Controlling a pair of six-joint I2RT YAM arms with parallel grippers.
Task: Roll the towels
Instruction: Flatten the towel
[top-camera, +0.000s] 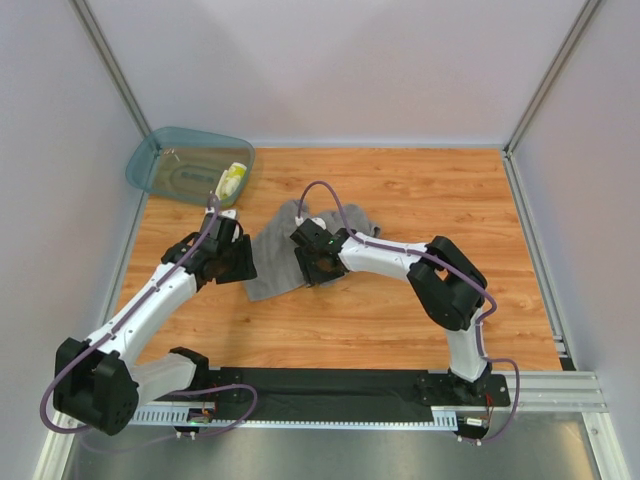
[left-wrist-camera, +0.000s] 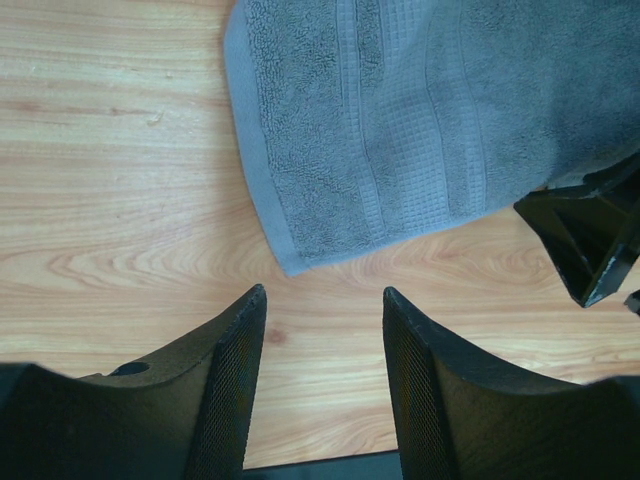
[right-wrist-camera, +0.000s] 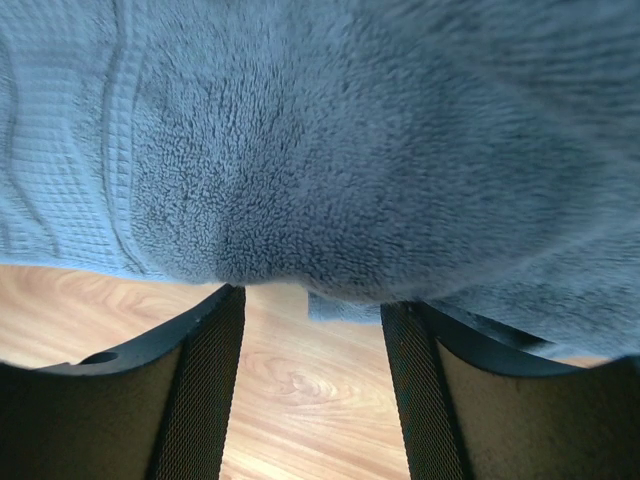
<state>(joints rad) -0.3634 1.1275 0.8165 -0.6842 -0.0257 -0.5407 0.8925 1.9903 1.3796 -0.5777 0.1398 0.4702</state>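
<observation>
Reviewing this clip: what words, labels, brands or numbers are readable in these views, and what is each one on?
No text can be read in any view.
Teal tub: faint marks on its floor, too small to read.
Grey towel: woven bands only, no lettering visible.
Yellow-and-white cloth: pattern only, too small to show any letters.

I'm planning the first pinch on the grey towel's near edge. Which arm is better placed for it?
Probably the right. The right hand is open, with the edge of the grey towel bulging right at its tips. The left hand, also open, sits over bare table, short of the towel's corner.
</observation>
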